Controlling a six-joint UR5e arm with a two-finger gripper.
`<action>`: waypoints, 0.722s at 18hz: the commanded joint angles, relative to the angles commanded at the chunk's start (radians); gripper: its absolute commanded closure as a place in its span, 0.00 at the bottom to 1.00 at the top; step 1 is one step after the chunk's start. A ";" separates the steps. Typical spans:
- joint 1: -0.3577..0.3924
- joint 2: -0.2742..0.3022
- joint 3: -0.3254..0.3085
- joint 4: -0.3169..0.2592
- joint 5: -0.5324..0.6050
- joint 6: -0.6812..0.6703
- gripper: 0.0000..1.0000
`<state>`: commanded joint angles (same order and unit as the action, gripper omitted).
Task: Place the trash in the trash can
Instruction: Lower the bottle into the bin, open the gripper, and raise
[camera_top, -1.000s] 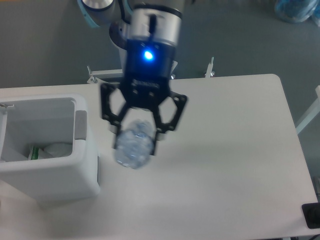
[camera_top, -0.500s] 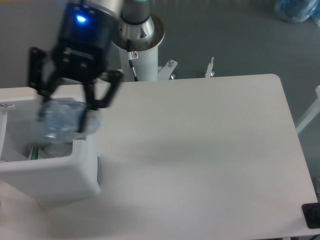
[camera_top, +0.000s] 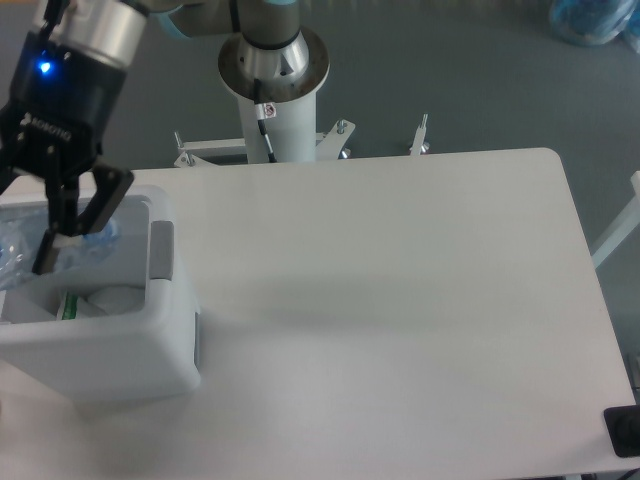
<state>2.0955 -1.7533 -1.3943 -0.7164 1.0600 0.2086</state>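
Gripper (camera_top: 25, 245) now hangs over the left part of the trash can (camera_top: 100, 355), and it is pinching the crushed clear bottle (camera_top: 40, 255) between its black fingers. A second ago it held that same bottle over the bare table, to the right of the can. Half a second ago it was right above the can's opening. Now it has gone even further left and sits partly cut off by the picture's edge, so only one finger (camera_top: 75, 225) shows well. The bottle is still held well above the rim of the can. Even so, the job is likely almost done: the bottle only needs to be let go so it can drop in. The white wrapper with green print (camera_top: 95, 300) already lies at the bottom of the can. The can stands at the left edge of the white table (camera_top: 400, 300), with its grey panel (camera_top: 161, 250) facing right. Behind the table stands the robot's white base post (camera_top: 278, 110). A small dark thing (camera_top: 624, 432) sits at the table's lower right corner, too cut off to name. Nothing blocks the drop, and the fingers are well above the can's thick walls and have room to spread.
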 joint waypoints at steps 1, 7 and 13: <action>-0.003 0.002 -0.015 0.000 0.000 0.002 0.34; -0.008 0.011 -0.057 0.000 0.003 0.002 0.10; 0.011 0.014 -0.037 0.000 0.002 0.012 0.00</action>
<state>2.1060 -1.7395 -1.4313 -0.7164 1.0615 0.2208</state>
